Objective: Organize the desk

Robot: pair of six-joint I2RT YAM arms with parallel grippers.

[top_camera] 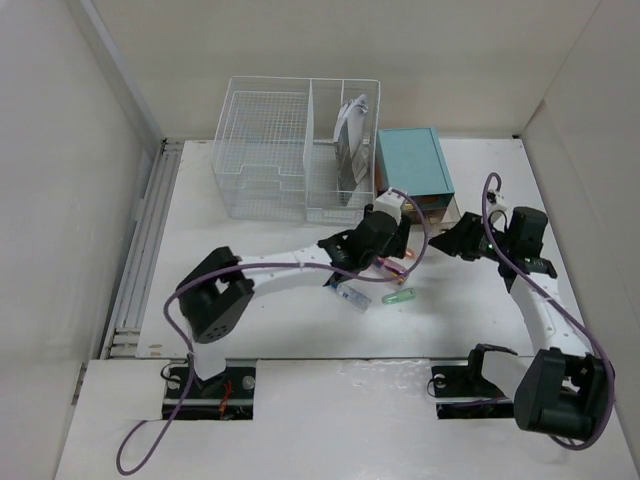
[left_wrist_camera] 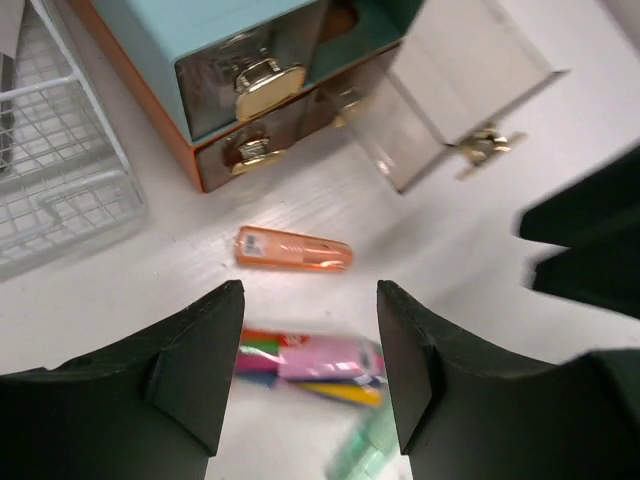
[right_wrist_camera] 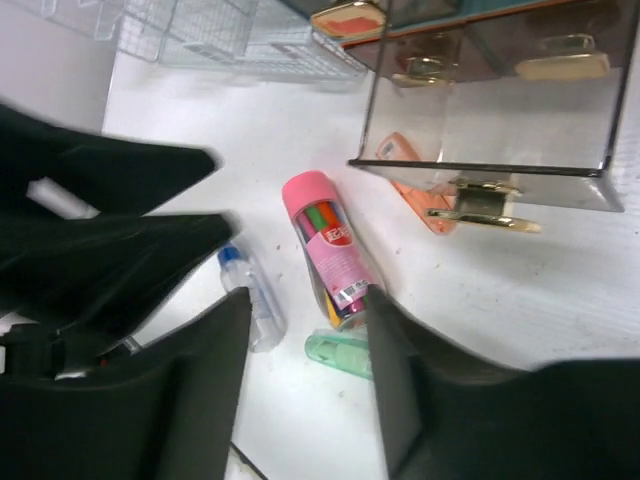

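The white desk (top_camera: 290, 330) holds loose items in front of the teal-topped drawer box (top_camera: 412, 162). A pink tube of coloured markers (left_wrist_camera: 310, 362) lies just below and between the fingers of my left gripper (left_wrist_camera: 310, 300), which is open and empty above it. An orange capsule-shaped item (left_wrist_camera: 293, 248) lies just beyond it. My right gripper (right_wrist_camera: 305, 310) is open and empty, hovering to the right of the marker tube (right_wrist_camera: 330, 250), a green clip-like item (right_wrist_camera: 340, 352) and a small clear bottle with a blue cap (right_wrist_camera: 252, 297). In the top view the two grippers, left (top_camera: 385, 260) and right (top_camera: 455, 240), face each other.
A clear drawer (right_wrist_camera: 490, 110) is pulled out of the box, its gold handle over the orange item (right_wrist_camera: 405, 160). A white wire basket (top_camera: 270, 150) with papers stands at the back. The left arm (right_wrist_camera: 100, 230) shows close by in the right wrist view. Pale panels wall the desk.
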